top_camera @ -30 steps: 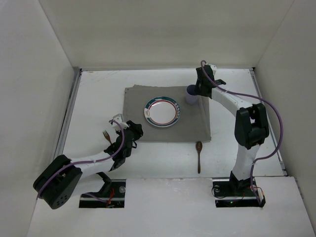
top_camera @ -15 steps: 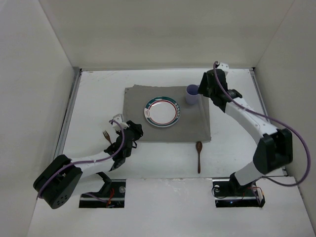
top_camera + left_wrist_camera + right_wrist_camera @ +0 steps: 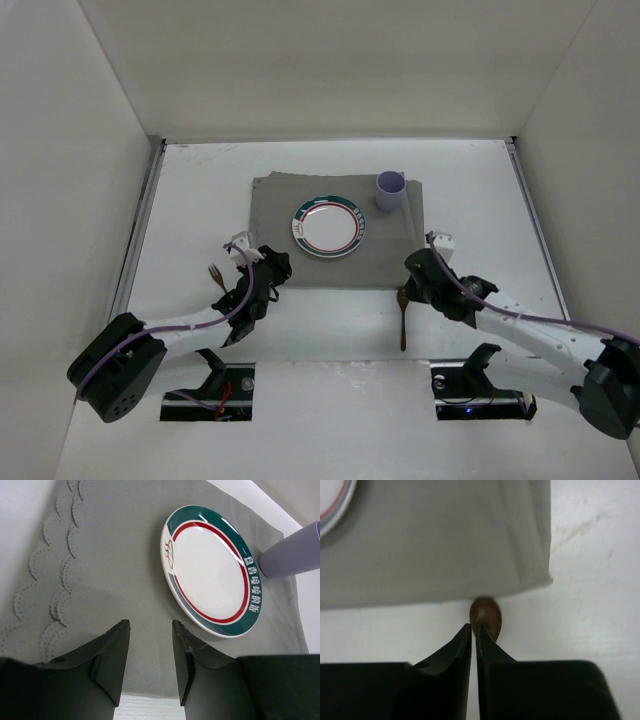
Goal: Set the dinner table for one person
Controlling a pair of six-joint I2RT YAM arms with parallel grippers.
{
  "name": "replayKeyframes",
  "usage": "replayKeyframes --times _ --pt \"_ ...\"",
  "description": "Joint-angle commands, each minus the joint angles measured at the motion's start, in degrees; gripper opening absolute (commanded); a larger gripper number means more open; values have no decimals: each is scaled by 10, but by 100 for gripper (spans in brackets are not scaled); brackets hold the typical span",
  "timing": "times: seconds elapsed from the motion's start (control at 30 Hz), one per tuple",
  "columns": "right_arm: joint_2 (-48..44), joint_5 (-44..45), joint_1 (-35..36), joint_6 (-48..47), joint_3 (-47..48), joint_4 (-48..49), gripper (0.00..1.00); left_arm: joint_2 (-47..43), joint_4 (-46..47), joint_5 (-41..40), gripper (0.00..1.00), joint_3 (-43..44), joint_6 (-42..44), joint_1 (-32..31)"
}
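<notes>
The white dinner table (image 3: 200, 180) carries a grey mat (image 3: 280, 200) with a plate (image 3: 329, 226) rimmed in green and red and a lilac cup (image 3: 390, 191). A brown spoon (image 3: 402, 325) lies just near of the mat's near-right corner; a brown fork (image 3: 214, 274) lies left of the mat. My right gripper (image 3: 407, 288) is low over the spoon's bowl (image 3: 486, 614), its jaws shut (image 3: 474, 626) and holding nothing. My left gripper (image 3: 272, 263) is open and empty (image 3: 150, 622) over the mat's near-left edge (image 3: 115, 555), facing the plate (image 3: 210, 570).
White walls enclose the table on three sides, with metal rails (image 3: 135, 250) along its side edges. The mat's edge (image 3: 445, 540) sits just beyond the spoon's bowl. The arm bases (image 3: 470, 385) stand at the near edge.
My right arm has swung from the cup at the far side down to the spoon near the mat's near-right corner. The left arm has not moved.
</notes>
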Motion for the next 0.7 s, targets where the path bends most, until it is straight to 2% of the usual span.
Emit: replayKeyframes --times 0.0,0.17,0.33,0.67 --pt "-26 1 51 95 1 -78 18 -3 18 -8 36 17 -2 -4" --pt "16 -2 93 123 4 -106 33 -14 18 -7 37 12 -2 -4" --pt "73 0 97 136 16 -123 33 -15 17 -7 37 10 -3 -3" --pt "86 -31 109 154 27 -140 31 -3 15 -4 37 14 -5 -4"
